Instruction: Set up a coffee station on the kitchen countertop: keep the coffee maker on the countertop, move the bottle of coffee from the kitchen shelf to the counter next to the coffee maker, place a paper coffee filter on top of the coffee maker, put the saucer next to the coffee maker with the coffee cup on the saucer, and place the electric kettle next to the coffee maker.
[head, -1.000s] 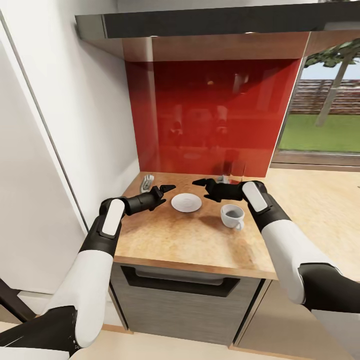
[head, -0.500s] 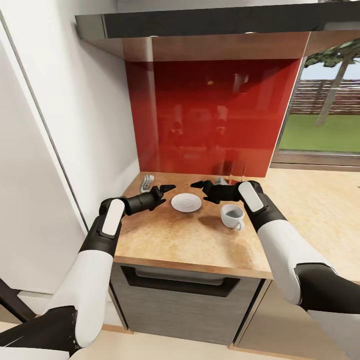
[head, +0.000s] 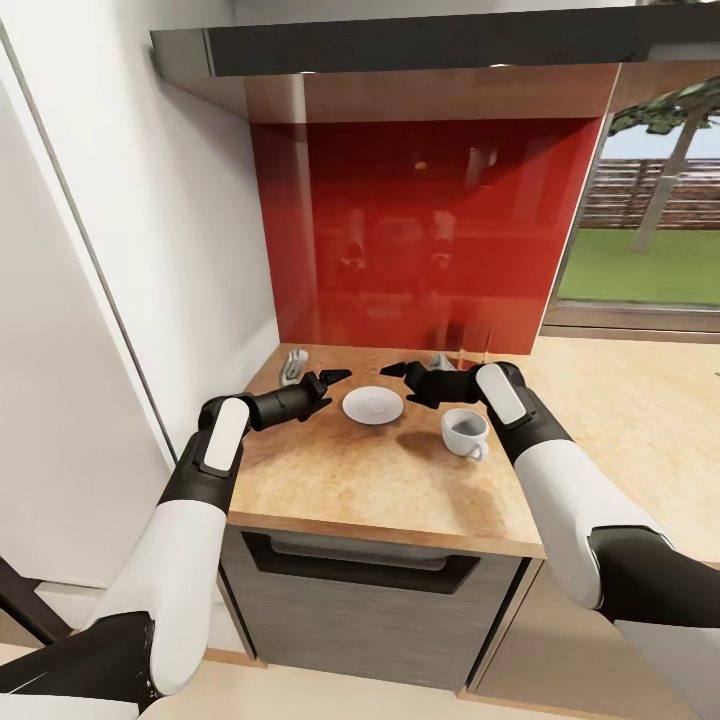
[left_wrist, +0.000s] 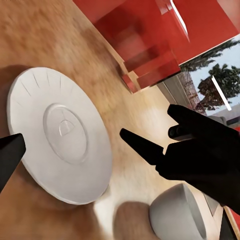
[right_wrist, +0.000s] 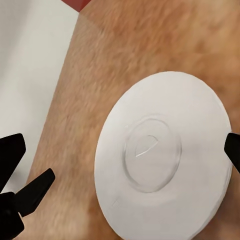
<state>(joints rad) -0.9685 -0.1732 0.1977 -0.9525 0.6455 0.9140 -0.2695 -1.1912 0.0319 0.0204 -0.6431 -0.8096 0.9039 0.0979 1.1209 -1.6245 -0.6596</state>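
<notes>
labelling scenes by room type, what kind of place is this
Most likely a home kitchen: a wood-grain countertop over grey cabinet fronts, a glossy red backsplash, and a white saucer and coffee cup set out on the worktop.

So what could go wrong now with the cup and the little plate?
The right gripper hangs open just beyond the saucer, with the coffee cup close beside that arm, so a swing might knock the cup over. The left gripper is also open near the saucer, so the two grippers could bump.
</notes>
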